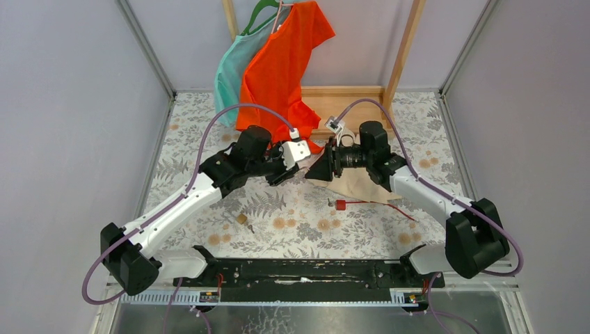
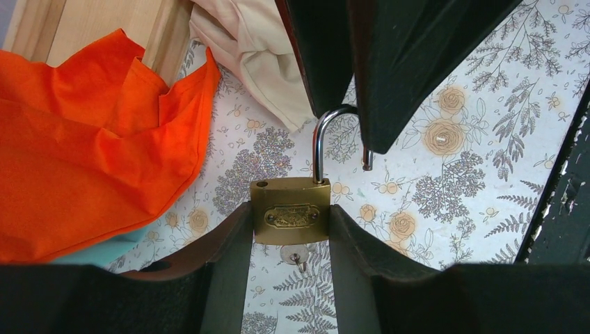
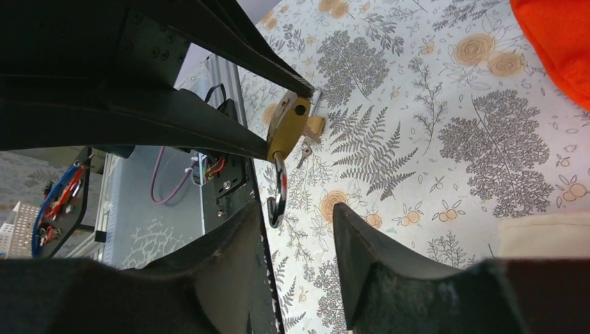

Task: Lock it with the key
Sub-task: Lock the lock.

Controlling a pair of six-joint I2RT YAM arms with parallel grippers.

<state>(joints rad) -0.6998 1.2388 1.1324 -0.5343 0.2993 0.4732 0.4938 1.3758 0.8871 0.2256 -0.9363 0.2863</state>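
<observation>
**Padlock held above the table between both arms**

Top view: the left fingers [image 1: 284,172] and right fingers [image 1: 320,167] meet tip to tip above the flowered table [image 1: 292,223]. They are too close together here to show the padlock. A red tag [image 1: 340,204] lies on the table near them, beside a beige cloth [image 1: 358,186]. An orange shirt [image 1: 278,62] hangs behind.

Left wrist view: the left fingers are closed on the brass padlock [image 2: 291,211], one on each side of its body. Its shackle [image 2: 319,146] stands open, with the free end clear of the body and the bend running up between the right fingers. A small silver piece [image 2: 294,256] shows just under the body. Whether it sits in the keyhole I cannot tell.

Right wrist view: here too the gap of the right fingers shows. They are parted, with the shackle bend close by one finger and not clamped.
</observation>
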